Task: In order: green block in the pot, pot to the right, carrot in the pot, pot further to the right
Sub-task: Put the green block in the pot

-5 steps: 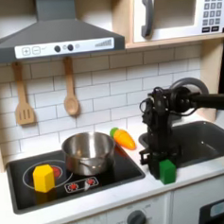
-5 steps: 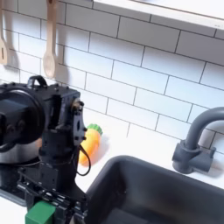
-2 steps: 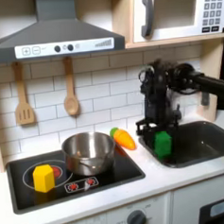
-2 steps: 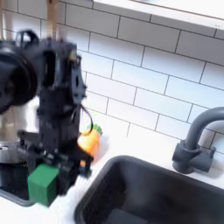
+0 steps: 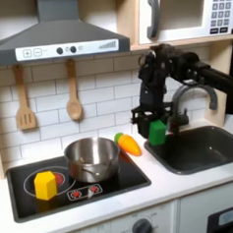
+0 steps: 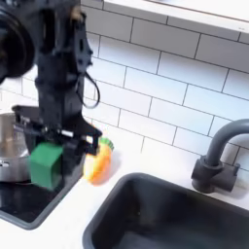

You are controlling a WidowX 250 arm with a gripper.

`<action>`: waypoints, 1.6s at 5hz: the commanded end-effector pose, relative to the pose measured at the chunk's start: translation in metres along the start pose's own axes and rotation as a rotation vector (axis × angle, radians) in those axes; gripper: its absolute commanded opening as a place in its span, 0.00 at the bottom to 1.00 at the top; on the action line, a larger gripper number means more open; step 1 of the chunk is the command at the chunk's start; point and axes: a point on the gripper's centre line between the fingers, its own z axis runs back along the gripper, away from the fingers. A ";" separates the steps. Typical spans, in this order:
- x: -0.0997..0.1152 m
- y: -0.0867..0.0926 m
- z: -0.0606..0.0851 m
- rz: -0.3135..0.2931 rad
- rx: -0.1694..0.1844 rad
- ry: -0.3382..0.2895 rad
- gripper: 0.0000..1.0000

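My gripper is shut on the green block, holding it in the air above the counter between the stove and the sink, just right of the carrot. In the second exterior view the green block hangs in my gripper above the stove's edge, left of the carrot. The orange carrot lies at the stove's back right corner. The shiny silver pot stands on the stove to the first exterior view's left of the carrot; its rim shows at the second exterior view's left edge.
A yellow block sits on the front left burner. A dark sink with a grey faucet lies at the right in both exterior views. Two wooden utensils hang on the tiled wall; a range hood is above.
My gripper has risen from the counter's front edge with the green block in it and carried it up and toward the first exterior view's left, closer to the carrot and pot.
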 end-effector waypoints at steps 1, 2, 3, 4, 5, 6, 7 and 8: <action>0.020 0.030 0.002 0.096 0.048 -0.069 0.00; 0.026 0.047 -0.003 0.135 0.059 -0.073 0.00; 0.032 0.058 -0.008 0.157 0.070 -0.072 0.00; 0.042 0.066 -0.008 0.170 0.081 -0.090 0.00; 0.054 0.076 -0.007 0.179 0.098 -0.100 0.00; 0.064 0.083 -0.015 0.172 0.116 -0.101 0.00; 0.070 0.085 -0.018 0.167 0.110 -0.097 0.00; 0.076 0.087 -0.021 0.153 0.114 -0.118 0.00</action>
